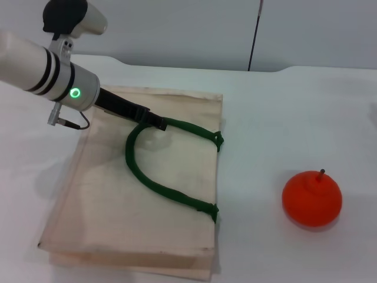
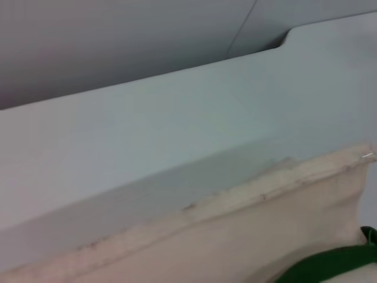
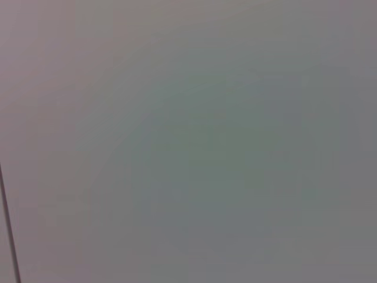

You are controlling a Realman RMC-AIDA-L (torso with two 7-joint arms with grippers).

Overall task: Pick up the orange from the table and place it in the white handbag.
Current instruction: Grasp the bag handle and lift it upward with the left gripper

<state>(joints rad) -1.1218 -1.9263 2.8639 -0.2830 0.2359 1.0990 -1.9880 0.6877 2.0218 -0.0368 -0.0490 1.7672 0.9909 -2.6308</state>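
Seeing the orange [image 1: 311,199] sitting on the counter [image 1: 277,118], stem up, well apart from the white handbag [image 1: 118,206] to its left. Bag lies flat, long axis running away from me, opening side with the green handle [image 1: 154,184] facing the orange. My left tool [image 1: 154,122] is at the top of the handle loop, touching it; I cannot tell if it is clamped. Right tool not visible to me.

White left arm [image 1: 41,71], black bands, green light.
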